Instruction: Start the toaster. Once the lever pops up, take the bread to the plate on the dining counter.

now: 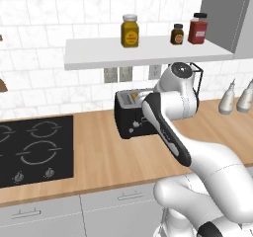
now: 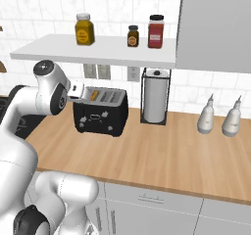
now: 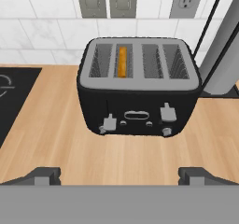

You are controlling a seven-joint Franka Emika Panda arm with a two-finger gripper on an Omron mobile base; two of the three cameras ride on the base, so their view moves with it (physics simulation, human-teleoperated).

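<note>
The black toaster (image 3: 137,87) with its silvery top stands on the wood counter against the tiled wall, also seen in the left base view (image 1: 127,118) and the right base view (image 2: 100,112). The bread (image 3: 122,62) stands on edge in the second slot from the left, only its golden-orange crust showing. On the toaster's front, the left lever (image 3: 109,123) sits a little lower than the right lever (image 3: 167,112). My gripper (image 3: 119,175) hovers in front of and above the toaster, open, with nothing between its fingers. The plate and the dining counter are out of view.
A black hob (image 1: 34,149) lies left of the toaster. A paper towel holder (image 2: 155,97) stands just right of it, with two pale bottles (image 2: 207,116) farther right. A white shelf (image 2: 98,50) with jars hangs above the toaster, and a grey cabinet (image 2: 215,23) hangs at the right.
</note>
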